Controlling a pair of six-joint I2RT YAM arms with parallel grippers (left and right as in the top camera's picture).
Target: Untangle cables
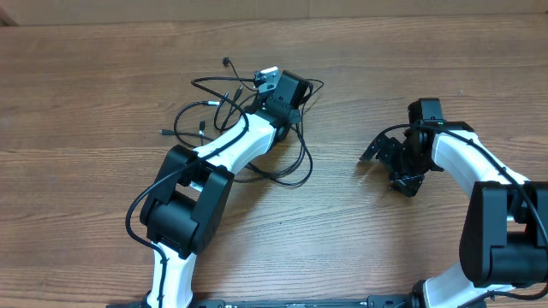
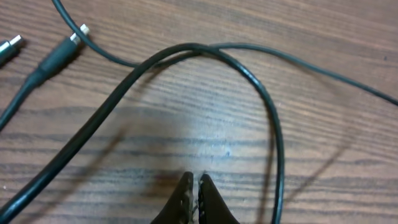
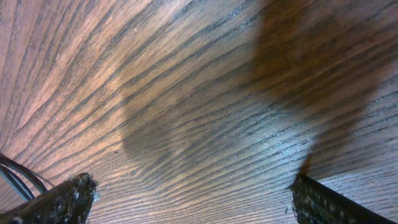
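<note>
Black cords on brown wood-grain table point(image 1: 86, 214). The cables point(image 2: 273, 124) lie as one loose tangle far-left of centre, spread around and under the L arm's wrist.

L gripper point(image 2: 195, 182): jaws pressed together, nothing visible btwn them. One strand runs just beside its fingers on the right, apart from them, so it looks like no hold. R gripper point(image 3: 193, 196): jaws wide apart, empty, hovering low over bare wood on the right, well apart from the tangle.

Step, as I read it: getting a first pinch on a strand w/ the L arm. Untangling proper not begun; loops overlap and cross. Next move prob calls for reopening L, shifting right onto that nearby strand, closing on it alone and not on the crossing point further ahead, then drawing it clear. R needs to come left to pin or lift a second strand, else the whole bundle drags along.

Orientation: from overhead the tangle's long axis runs roughly left-right, tilted a bit toward far on the right end. Several plug tips point(image 2: 79, 32) sit at its left and far edges, and the leftmost points left. In L wrist view the big loop arches away from the fingers, open side toward them, and two strands cross at its crown.
</note>
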